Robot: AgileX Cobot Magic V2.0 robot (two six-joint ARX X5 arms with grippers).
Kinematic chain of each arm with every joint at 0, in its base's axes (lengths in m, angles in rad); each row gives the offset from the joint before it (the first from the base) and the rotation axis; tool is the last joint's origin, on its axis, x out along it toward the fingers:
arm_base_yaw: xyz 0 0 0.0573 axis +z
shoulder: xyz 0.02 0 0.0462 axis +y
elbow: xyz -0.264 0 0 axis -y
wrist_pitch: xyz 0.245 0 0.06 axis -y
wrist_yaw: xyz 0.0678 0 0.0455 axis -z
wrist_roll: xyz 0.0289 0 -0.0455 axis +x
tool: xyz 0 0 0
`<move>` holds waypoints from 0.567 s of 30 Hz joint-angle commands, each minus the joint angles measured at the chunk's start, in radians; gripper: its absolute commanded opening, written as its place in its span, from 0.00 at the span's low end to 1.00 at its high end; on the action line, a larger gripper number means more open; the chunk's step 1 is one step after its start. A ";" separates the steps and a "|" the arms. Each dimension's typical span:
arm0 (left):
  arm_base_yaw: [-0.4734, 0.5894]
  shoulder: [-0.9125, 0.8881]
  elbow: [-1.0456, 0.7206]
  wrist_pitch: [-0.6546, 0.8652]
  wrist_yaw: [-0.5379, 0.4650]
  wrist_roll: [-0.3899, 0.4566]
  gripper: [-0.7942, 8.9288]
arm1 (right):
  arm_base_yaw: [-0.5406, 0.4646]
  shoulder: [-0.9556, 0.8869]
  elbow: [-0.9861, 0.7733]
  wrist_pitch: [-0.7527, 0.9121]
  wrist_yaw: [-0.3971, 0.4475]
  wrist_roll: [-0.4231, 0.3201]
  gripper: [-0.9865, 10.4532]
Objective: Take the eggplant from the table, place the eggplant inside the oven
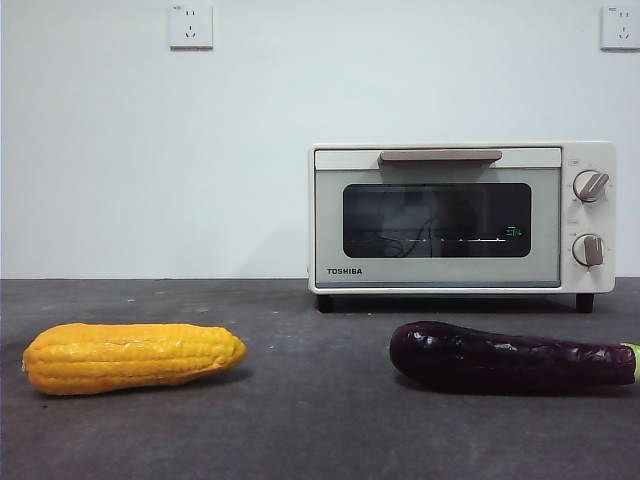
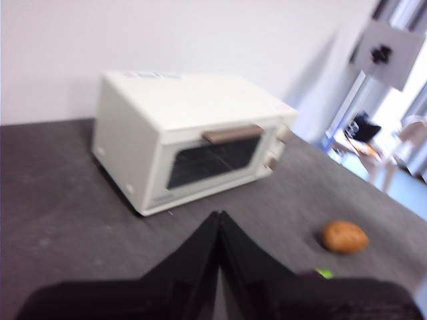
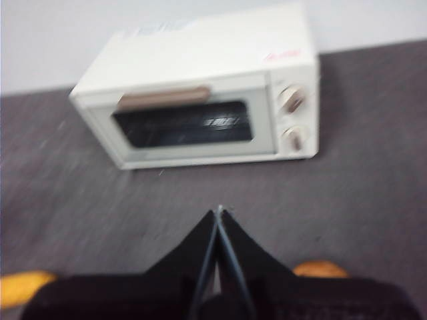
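Eggplant [image 1: 510, 361] lying on table [image 1: 300, 420] before closed Toshiba toaster oven [image 1: 460, 217] — left gripper [image 2: 219, 217] and right gripper [image 3: 218, 213] aloft, jaws pressed together — corn cob [image 1: 132, 356] well apart.

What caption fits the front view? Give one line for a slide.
Eggplant and corn cob lie apart on the table before the closed Toshiba oven.

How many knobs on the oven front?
2, both on the oven's right end beside the door: upper knob directly above lower knob. Both wrist views show the same pair, blurred.
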 commanded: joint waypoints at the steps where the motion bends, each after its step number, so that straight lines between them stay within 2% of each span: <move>1: -0.048 0.040 0.066 -0.071 0.005 0.087 0.08 | 0.001 0.047 0.058 -0.061 -0.063 -0.025 0.08; 8: -0.183 0.132 0.195 -0.187 0.002 0.176 0.08 | 0.001 0.114 0.138 -0.178 -0.227 -0.060 0.08; 17: -0.232 0.182 0.227 -0.204 0.001 0.196 0.08 | 0.002 0.114 0.148 -0.180 -0.260 -0.061 0.09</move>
